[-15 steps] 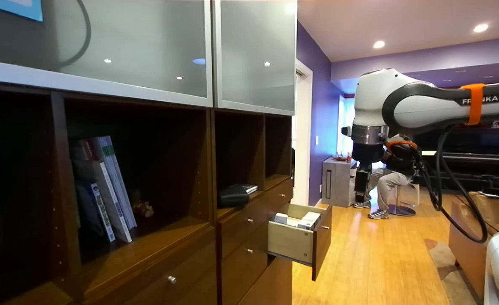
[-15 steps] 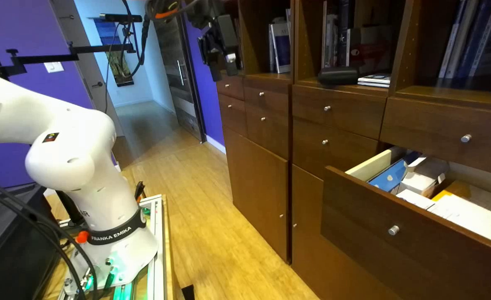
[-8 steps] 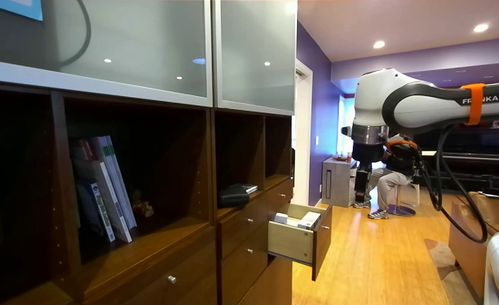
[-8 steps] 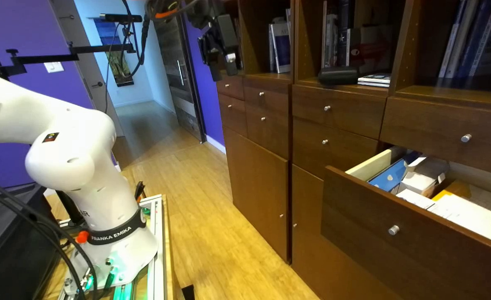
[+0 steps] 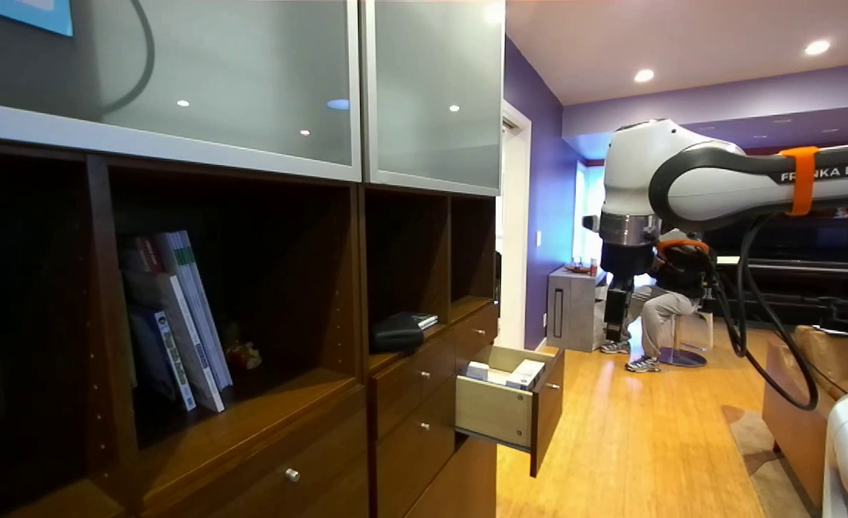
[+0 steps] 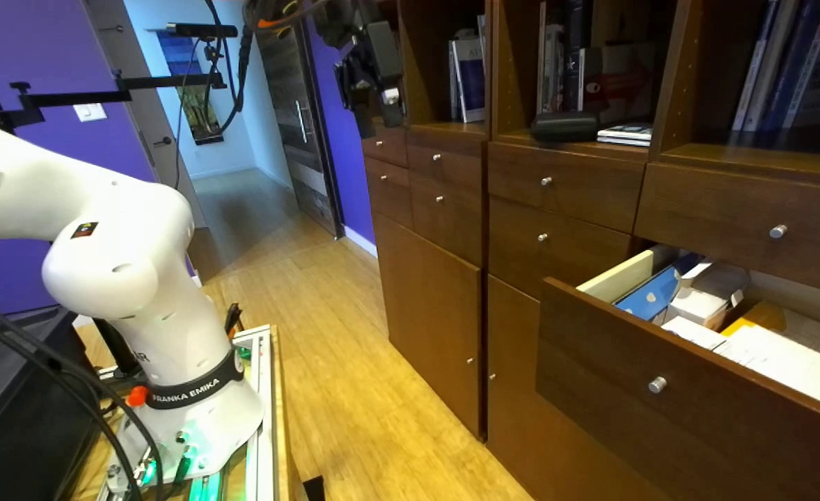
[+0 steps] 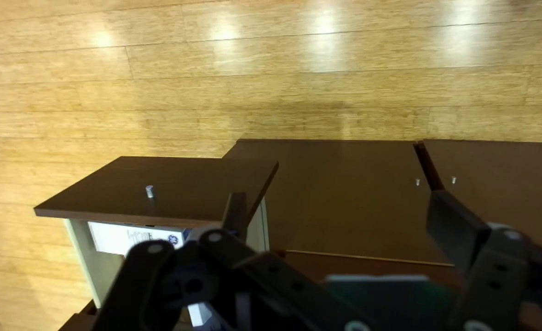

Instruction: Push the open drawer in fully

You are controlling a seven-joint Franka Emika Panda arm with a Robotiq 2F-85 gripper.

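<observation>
Free room before the drawer [image 5: 510,411]

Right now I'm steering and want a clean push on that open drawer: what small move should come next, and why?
Probably a short sideways shift of the gripper toward the drawer before lowering: in the wrist view the drawer juts out lower down and mostly left of centre, so pushing from here would likely miss.
</observation>
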